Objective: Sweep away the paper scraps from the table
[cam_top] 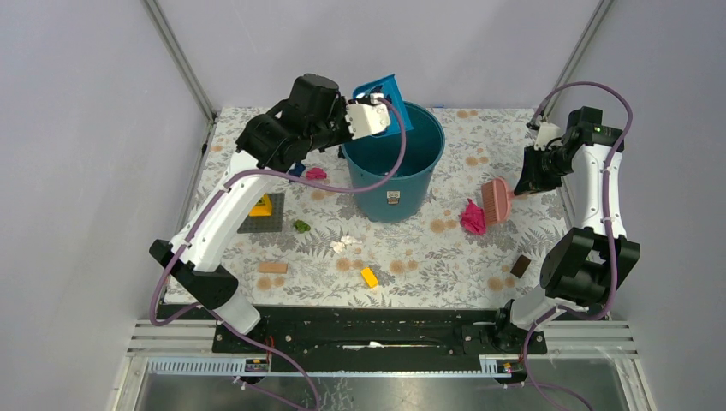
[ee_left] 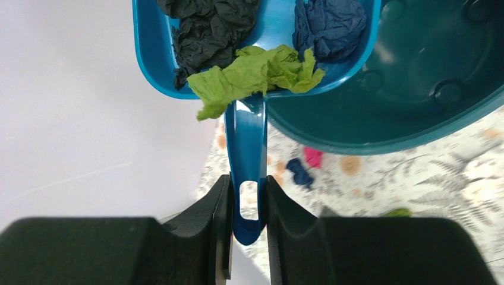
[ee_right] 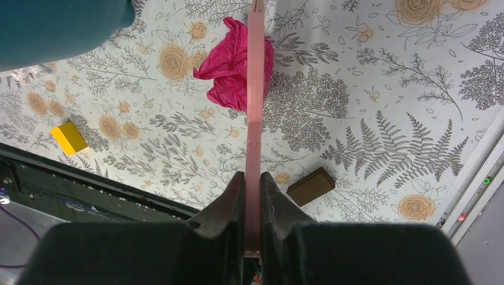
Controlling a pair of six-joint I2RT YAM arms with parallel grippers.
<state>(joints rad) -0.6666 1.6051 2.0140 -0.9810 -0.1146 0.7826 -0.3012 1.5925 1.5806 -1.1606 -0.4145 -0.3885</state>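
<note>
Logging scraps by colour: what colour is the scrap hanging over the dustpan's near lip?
The scrap is lime green, clearest in the left wrist view.

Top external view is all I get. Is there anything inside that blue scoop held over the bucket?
Observer: Yes. The left wrist camera shows three wads in the dustpan: a black scrap, a green scrap and a dark blue scrap.
Visitor: Are they sitting safely in it?
Observer: Not quite. The green scrap droops over the rim, just above the dustpan handle.
Visitor: And the pink brush on the other side?
Observer: The right wrist camera shows the right gripper shut on the thin stem of the brush, with a magenta scrap lying right behind it.
</note>
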